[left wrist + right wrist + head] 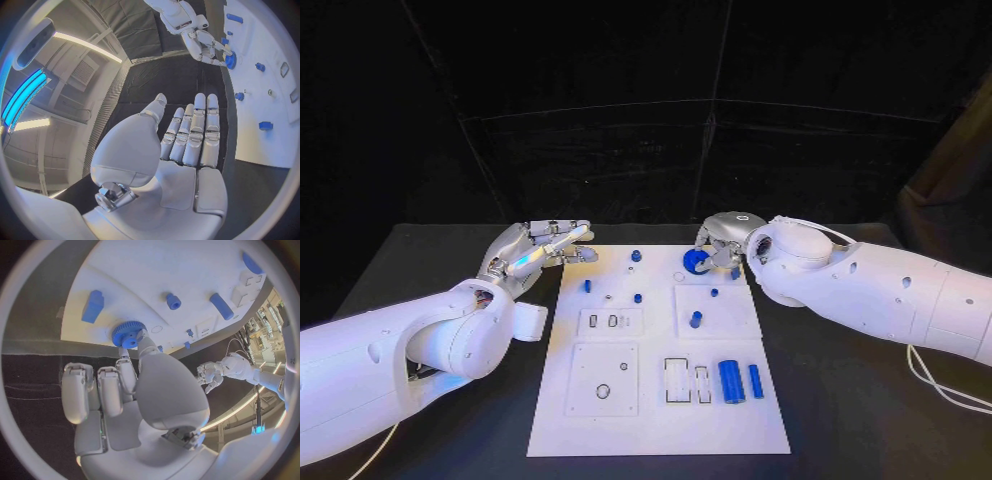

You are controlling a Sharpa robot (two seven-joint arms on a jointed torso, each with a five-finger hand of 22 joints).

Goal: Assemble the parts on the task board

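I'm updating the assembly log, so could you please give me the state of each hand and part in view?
left hand: open, fingers straight, holding nothing
right hand: pinching the blue gear
blue gear: held at the task board's far edge
task board: flat on the table
two blue cylinders: lying loose on the board

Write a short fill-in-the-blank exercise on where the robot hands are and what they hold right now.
1. The right robot hand pinches a blue ____ at the far edge of the task board.
2. The left robot hand holds ____, its fingers stretched out.
3. The two long blue cylinders lie near the board's ____ edge, on the side of the robot's right arm.

Missing words: gear; nothing; near
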